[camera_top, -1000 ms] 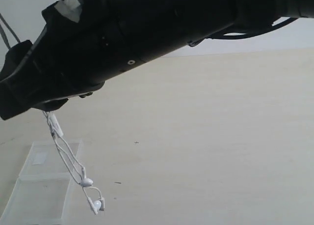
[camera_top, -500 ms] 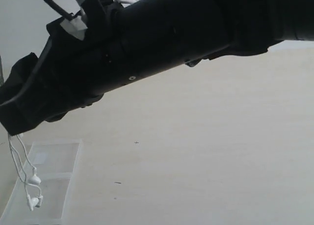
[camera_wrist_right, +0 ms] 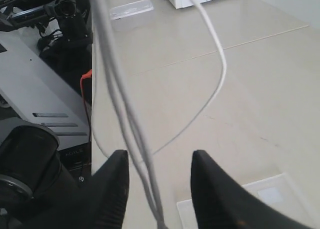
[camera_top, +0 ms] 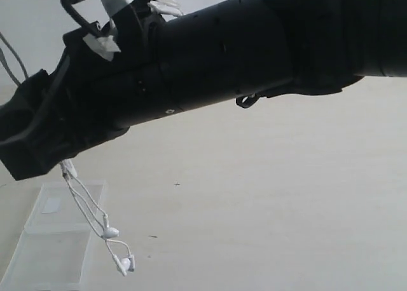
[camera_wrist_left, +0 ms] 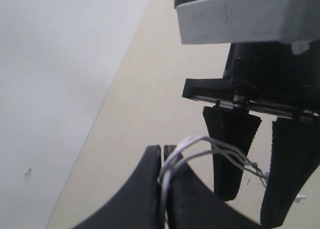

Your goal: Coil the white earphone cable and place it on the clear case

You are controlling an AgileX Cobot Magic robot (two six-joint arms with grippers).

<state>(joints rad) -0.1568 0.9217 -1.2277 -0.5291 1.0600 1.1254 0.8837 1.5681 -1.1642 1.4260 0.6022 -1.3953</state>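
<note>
Nearest us, the left pincer (camera_wrist_left: 163, 161) is clamped tight on several strands of the white earphone cable (camera_wrist_left: 200, 146). The right pincer (camera_wrist_right: 159, 164) stands wide, with the strands running loose between its jaws and nothing gripped. Farther off, the cable's tail and earbuds (camera_top: 110, 232) dangle in the air by the right edge of the clear case (camera_top: 44, 259), which lies on the surface (camera_top: 286, 208), so we judge coiling partly done and placing still ahead. Half a second ago the earbuds hung in front of the case's middle, and they have since swung back right.
</note>
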